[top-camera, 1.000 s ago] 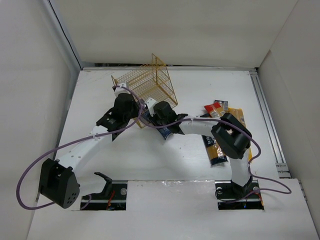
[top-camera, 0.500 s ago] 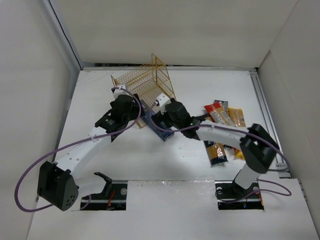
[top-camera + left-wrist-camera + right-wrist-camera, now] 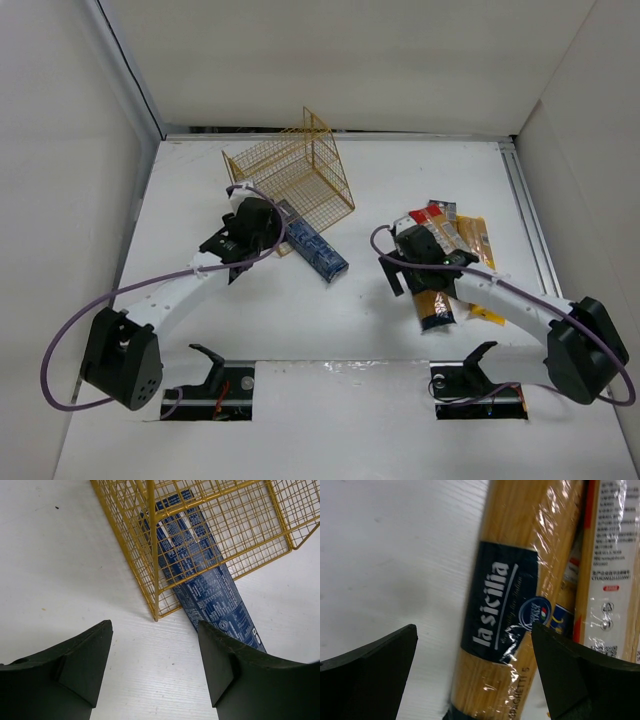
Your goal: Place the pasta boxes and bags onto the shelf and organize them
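Observation:
The gold wire shelf (image 3: 295, 172) stands at the back left of the table. A dark-blue pasta box (image 3: 314, 243) lies flat on the table with its far end under the shelf's wire grid (image 3: 200, 530) and its near end (image 3: 220, 605) sticking out. My left gripper (image 3: 155, 665) is open just in front of the shelf's corner, with only bare table between its fingers. My right gripper (image 3: 475, 670) hangs open over a spaghetti bag with a dark label (image 3: 502, 605) in the pile of bags (image 3: 445, 262). In the top view, my left gripper (image 3: 258, 232) and my right gripper (image 3: 408, 262) are well apart.
The pile at the right holds a red-ended pack (image 3: 432, 215), a yellow bag (image 3: 478, 240) and a brown-black pack (image 3: 436, 308). A second clear bag with white print (image 3: 615, 580) lies beside the labelled one. White walls enclose the table, with a rail (image 3: 535, 240) along the right side.
Both grippers have opened and let go of the blue box by the shelf. The right arm swung right to the pile of bags. The left gripper drew back slightly.

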Available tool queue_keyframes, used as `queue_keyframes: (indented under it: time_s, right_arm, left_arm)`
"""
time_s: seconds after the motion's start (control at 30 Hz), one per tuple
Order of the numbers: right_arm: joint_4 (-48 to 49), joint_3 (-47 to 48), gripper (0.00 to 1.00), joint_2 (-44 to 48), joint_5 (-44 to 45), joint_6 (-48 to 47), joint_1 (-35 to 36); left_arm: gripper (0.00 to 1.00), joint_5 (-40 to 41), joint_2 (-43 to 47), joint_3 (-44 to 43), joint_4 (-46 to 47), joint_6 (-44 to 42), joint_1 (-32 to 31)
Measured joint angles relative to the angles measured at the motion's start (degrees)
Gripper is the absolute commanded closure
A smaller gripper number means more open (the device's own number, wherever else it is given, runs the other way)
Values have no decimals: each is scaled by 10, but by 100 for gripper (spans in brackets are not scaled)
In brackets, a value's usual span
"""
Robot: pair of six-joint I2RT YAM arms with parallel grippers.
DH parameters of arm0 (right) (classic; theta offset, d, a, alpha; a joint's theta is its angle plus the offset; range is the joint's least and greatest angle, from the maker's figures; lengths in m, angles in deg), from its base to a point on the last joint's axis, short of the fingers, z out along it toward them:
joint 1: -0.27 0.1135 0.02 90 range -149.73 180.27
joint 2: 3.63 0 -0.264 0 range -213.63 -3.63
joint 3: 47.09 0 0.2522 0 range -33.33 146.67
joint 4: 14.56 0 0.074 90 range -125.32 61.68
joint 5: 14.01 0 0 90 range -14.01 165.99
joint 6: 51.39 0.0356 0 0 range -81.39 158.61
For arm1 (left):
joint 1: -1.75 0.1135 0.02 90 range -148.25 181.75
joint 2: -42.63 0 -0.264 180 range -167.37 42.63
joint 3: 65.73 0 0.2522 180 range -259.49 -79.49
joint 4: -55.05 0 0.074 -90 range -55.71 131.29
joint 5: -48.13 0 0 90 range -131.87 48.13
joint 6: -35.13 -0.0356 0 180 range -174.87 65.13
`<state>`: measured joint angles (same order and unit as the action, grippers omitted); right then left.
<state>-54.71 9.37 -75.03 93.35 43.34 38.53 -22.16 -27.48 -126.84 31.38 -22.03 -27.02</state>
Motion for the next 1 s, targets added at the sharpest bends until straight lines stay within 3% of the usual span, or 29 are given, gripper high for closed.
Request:
queue_keyframes:
  time_s: [0.23, 0.47, 0.6, 0.77, 0.83, 0.9, 1.0]
  right_arm:
    - [-14, -10, 0, -25, -14, -9, -60]
    - [-14, -14, 2, -43, -15, -17, -88]
    - [-14, -16, 25, -44, -35, -26, -126]
    - [-1, -16, 66, -60, -72, -44, -134]
    - [3, -14, 76, -57, -80, -50, -132]
    - [6, -14, 100, -50, -89, -62, -130]
    - [1, -13, 100, -24, -99, -81, -123]
  left_arm:
    - [36, 8, -23, 0, 18, 0, 0]
    - [45, 26, -63, 0, 33, 0, 0]
    - [49, 31, -83, -4, 39, -1, 0]
    - [53, 32, -90, -5, 52, -5, 0]
    - [58, 31, -93, -5, 63, -8, 0]
    - [62, 28, -100, -7, 72, -11, 0]
    - [75, 26, -116, -15, 78, -16, 0]
